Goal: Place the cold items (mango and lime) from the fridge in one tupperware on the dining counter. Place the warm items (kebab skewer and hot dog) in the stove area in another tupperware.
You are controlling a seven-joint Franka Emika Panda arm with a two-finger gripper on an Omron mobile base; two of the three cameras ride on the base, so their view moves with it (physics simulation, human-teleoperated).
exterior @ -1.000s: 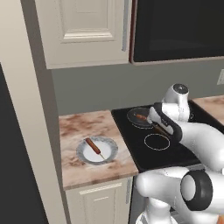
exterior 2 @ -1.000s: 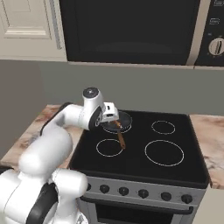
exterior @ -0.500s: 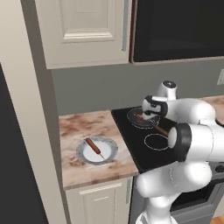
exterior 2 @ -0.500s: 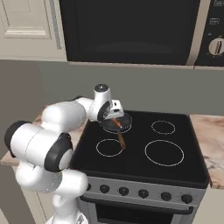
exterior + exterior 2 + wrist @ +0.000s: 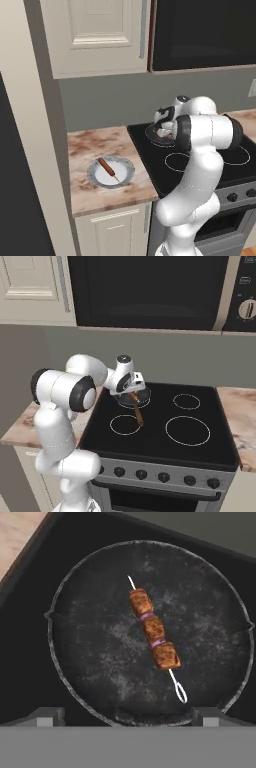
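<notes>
Black pan (image 5: 100, 642) unmoved; gripper (image 5: 127, 714) has swung above it.

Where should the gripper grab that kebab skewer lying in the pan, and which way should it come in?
Probably at the middle meat chunk of the kebab skewer, coming straight down from above. It lies flat in the dark pan, so only the top is free, and the thin wire ends offer little to pinch. The open gripper would likely do best with its fingers closing across the stick, not along it.

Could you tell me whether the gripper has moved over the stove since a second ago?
Yes. The gripper has shifted from beside the back-left burner to above it, now open over the pan with the kebab skewer.
</notes>
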